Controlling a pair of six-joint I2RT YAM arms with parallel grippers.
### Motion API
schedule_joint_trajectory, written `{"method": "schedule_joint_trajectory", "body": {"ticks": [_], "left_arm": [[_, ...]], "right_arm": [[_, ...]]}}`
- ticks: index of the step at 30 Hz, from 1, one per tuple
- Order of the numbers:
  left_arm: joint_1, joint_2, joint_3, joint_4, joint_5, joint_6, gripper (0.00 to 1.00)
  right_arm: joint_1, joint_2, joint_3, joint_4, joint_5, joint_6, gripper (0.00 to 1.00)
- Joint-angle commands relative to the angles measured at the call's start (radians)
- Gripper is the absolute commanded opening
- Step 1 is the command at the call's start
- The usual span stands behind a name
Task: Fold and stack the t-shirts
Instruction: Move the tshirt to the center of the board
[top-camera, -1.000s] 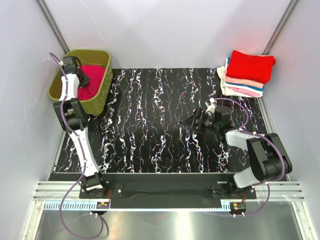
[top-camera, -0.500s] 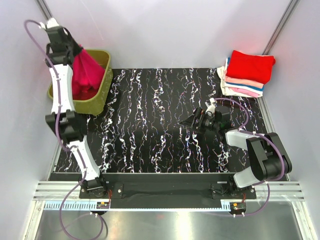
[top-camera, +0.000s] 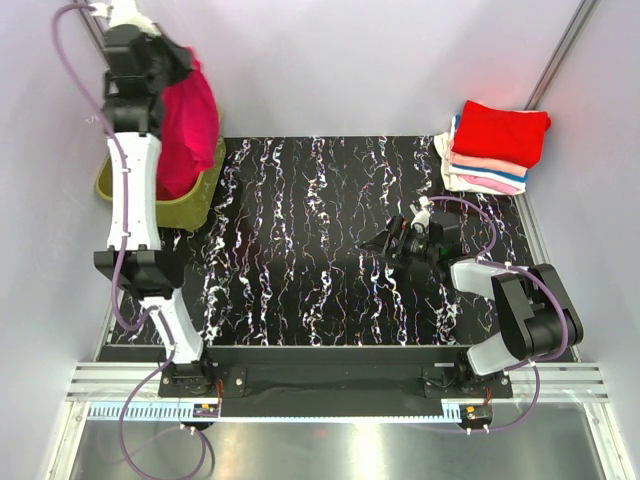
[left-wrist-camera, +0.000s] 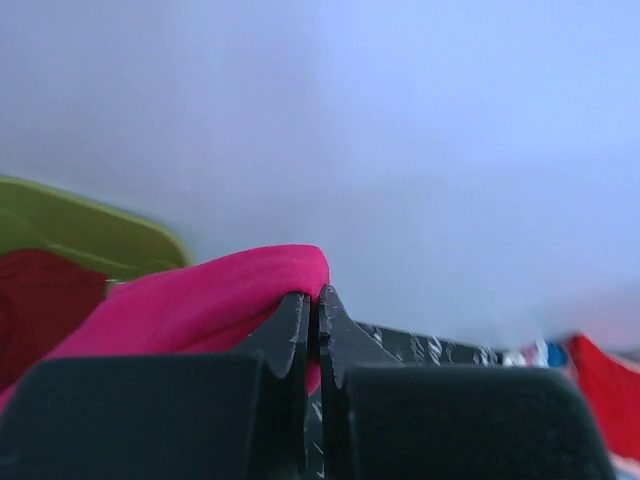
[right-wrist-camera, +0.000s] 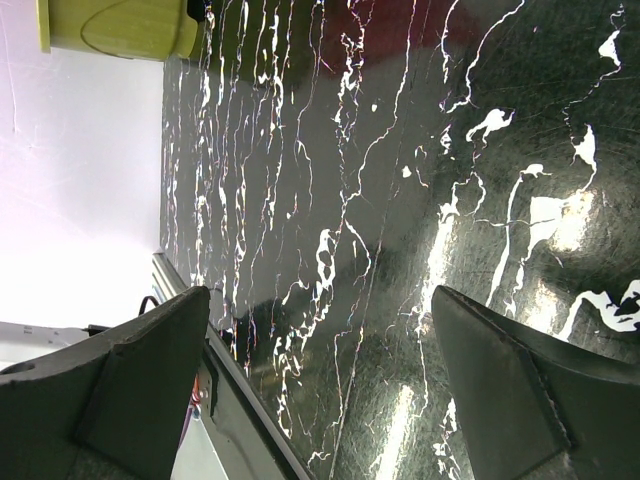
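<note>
My left gripper (top-camera: 178, 52) is raised high at the back left and is shut on the magenta-pink t-shirt (top-camera: 188, 125), which hangs down from it over the olive-green tub (top-camera: 190, 208). In the left wrist view my left gripper (left-wrist-camera: 318, 297) pinches a fold of the magenta-pink t-shirt (left-wrist-camera: 190, 305). A dark red t-shirt (left-wrist-camera: 40, 300) lies in the tub. A stack of folded t-shirts (top-camera: 495, 145), red on top, sits at the back right. My right gripper (top-camera: 385, 240) is open and empty, low over the black mat (top-camera: 330, 250), and shows wide open in its wrist view (right-wrist-camera: 320, 385).
The olive-green tub also shows in the left wrist view (left-wrist-camera: 95, 230) and the right wrist view (right-wrist-camera: 120, 28). White walls close the cell on three sides. The mat's near edge meets a metal rail (top-camera: 330, 380).
My left gripper has risen from inside the tub, lifting the magenta-pink t-shirt up out of it. The right arm has not moved.
</note>
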Motion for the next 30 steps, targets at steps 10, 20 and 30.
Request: {"method": "schedule_joint_trajectory", "body": {"ticks": [10, 20, 30], "left_arm": [[-0.274, -0.290, 0.064, 0.167, 0.207, -0.009, 0.00], [-0.280, -0.362, -0.375, -0.216, 0.117, 0.066, 0.99], [-0.283, -0.736, -1.087, -0.265, 0.029, 0.024, 0.99]], "right_arm": [[-0.021, -0.034, -0.023, 0.064, 0.006, 0.023, 1.00], [-0.128, -0.108, -0.099, 0.102, -0.027, 0.111, 1.00], [-0.150, -0.553, 0.196, -0.944, 0.497, -0.025, 1.00]]}}
